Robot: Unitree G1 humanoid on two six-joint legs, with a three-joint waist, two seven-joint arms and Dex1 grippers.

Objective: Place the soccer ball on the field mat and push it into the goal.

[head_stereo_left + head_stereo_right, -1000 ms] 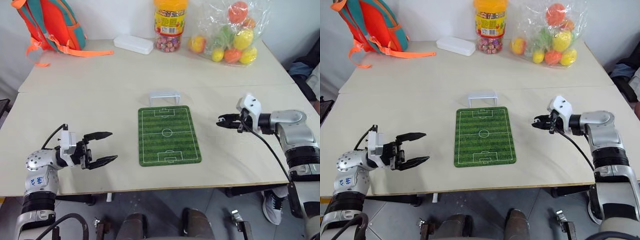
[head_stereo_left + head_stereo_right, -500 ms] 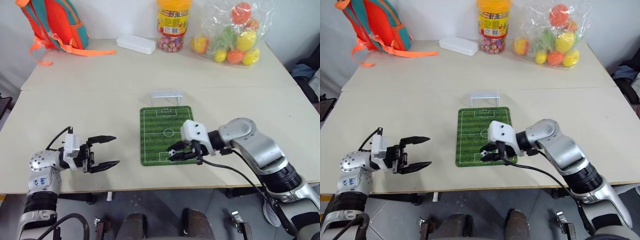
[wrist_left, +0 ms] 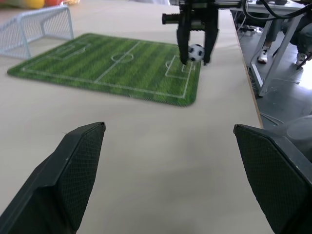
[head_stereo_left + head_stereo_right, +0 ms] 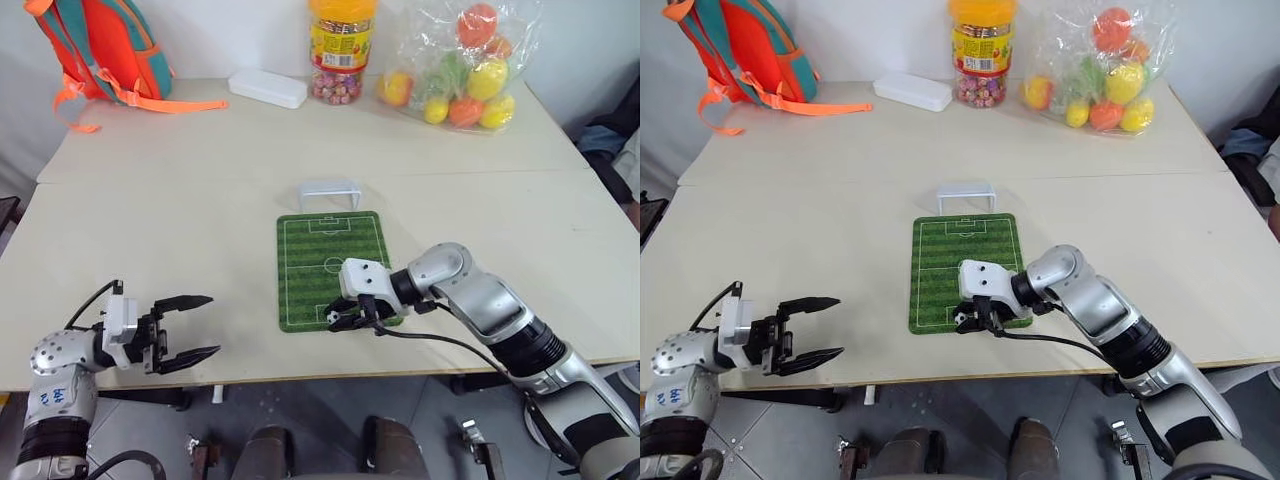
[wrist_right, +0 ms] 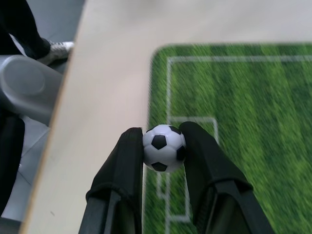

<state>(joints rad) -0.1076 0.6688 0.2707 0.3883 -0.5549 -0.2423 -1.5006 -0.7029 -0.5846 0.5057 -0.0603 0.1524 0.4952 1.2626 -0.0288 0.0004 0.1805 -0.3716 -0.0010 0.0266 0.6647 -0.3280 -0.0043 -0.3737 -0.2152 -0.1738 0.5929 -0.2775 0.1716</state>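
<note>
The soccer ball (image 5: 164,147), tiny and white with black patches, sits between the fingers of my right gripper (image 4: 338,320), which is shut on it. The ball (image 4: 331,318) hangs at the near end of the field mat (image 4: 335,262), over the near penalty box, close to the mat's surface. The goal (image 4: 329,192), a small white frame, stands just past the mat's far end. My left gripper (image 4: 206,325) is open and holds nothing, near the table's front left edge, well left of the mat. The left wrist view looks across the table at the ball (image 3: 196,52) and goal (image 3: 34,24).
Along the table's back stand an orange and teal backpack (image 4: 100,50), a white oblong box (image 4: 266,88), a candy jar (image 4: 340,50) and a clear bag of coloured plastic balls (image 4: 462,65). The table's front edge (image 4: 300,372) runs just below the mat.
My right gripper swung from the table's right side to the mat's near end with the ball, then sank slightly. My left gripper drew back toward the table's front left edge.
</note>
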